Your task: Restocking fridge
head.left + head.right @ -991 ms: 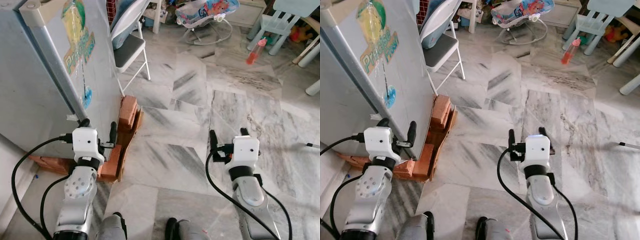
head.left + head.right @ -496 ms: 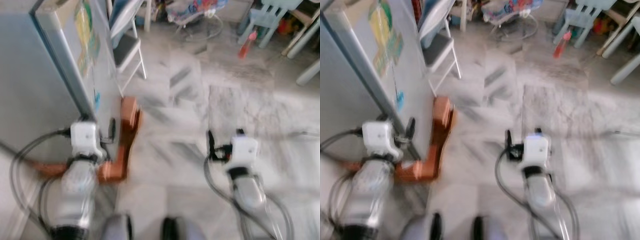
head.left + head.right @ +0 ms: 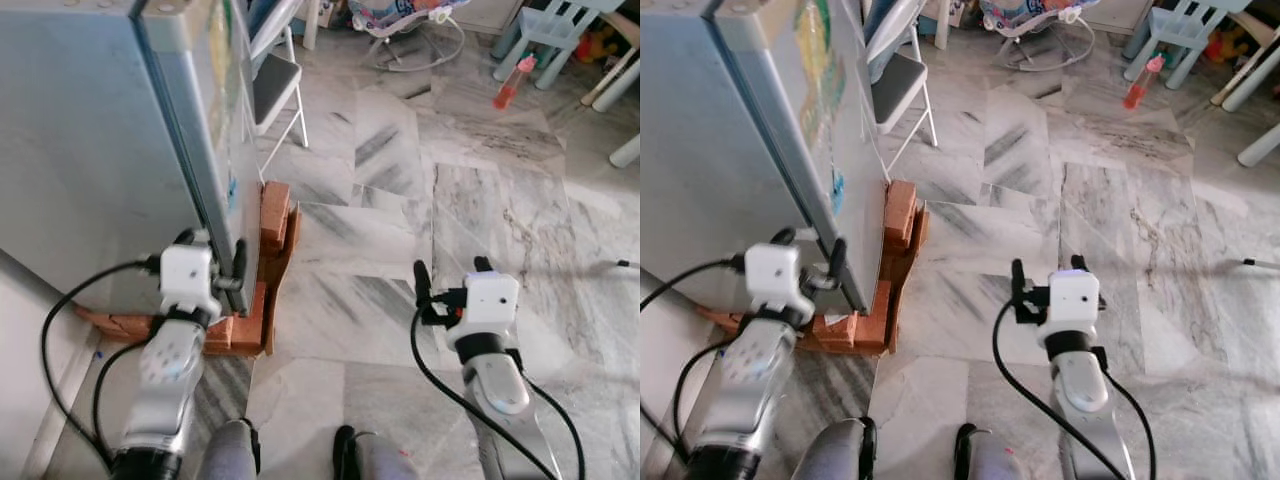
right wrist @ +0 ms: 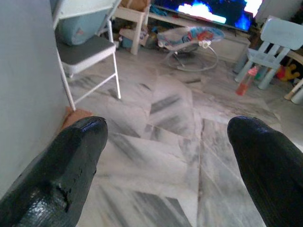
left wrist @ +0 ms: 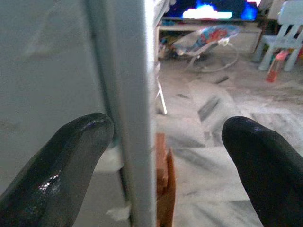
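The two black fingers of the left gripper [image 3: 212,262] are spread apart, and between them the front corner edge of the tall grey metal fridge [image 3: 90,130] is framed; in the left wrist view one finger lies toward the fridge's front face and the other out over the floor, with nothing clamped. The right gripper [image 3: 450,280] is likewise held with its fingers well apart and empty, out over the grey-veined marble floor [image 3: 370,210], well clear of the fridge.

Compared with a second ago, the whole scene has been shifted by a turn of the head and body: the fridge's front face is now seen more squarely, and its sticker-covered side [image 3: 825,70] more edge-on. The left gripper has been brought closer in to the corner, where a second ago it hung a little short of it.

The fridge is judged to be shut, so restocking has hardly been started; an approach to the door edge appears to be in hand. No goods to be stocked can be made out. The fridge stands raised on orange-red bricks [image 3: 272,215], just beside a white folding chair with a grey seat [image 3: 272,80].
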Motion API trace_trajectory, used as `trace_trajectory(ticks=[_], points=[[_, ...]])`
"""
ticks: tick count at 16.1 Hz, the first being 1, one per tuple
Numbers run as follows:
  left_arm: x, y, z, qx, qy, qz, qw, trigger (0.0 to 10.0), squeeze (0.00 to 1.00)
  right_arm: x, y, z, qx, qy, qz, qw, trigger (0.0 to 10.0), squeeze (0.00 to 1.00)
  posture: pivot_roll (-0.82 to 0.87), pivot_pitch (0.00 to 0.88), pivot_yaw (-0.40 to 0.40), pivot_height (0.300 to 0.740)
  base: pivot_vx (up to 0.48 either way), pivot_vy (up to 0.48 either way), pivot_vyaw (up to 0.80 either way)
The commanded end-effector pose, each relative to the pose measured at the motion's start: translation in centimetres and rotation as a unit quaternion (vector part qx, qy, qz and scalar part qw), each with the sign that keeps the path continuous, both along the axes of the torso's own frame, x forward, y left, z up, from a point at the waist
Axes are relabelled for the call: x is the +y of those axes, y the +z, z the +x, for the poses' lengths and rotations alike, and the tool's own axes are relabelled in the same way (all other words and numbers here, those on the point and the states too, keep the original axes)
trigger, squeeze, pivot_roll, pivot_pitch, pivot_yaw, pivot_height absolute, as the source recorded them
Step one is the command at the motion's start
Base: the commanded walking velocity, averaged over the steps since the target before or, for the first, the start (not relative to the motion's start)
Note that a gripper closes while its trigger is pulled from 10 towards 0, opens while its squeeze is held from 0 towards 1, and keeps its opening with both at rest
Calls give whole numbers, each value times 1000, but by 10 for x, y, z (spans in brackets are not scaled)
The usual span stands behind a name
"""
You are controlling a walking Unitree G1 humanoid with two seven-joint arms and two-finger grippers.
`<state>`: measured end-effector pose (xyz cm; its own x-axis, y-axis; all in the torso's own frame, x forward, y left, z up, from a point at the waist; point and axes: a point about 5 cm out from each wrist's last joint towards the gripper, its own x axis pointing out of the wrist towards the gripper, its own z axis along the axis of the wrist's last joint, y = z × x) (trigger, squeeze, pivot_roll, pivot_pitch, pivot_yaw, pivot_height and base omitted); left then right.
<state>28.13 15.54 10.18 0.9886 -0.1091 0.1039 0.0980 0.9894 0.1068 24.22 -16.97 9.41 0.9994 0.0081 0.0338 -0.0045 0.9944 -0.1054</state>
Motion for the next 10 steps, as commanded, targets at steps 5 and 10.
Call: trace_trajectory(ticks=[5, 10], points=[[-8, 2, 23, 14, -9, -6, 1000, 10000, 0, -8, 0, -4, 9, -10, -5, 1000, 10000, 0, 79, 216, -100, 740, 0, 0, 0], [0, 18, 56, 8, 39, 3, 999, 10000, 0, -11, 1, -8, 12, -10, -11, 1000, 10000, 0, 53, 230, -101, 740, 0, 0, 0]])
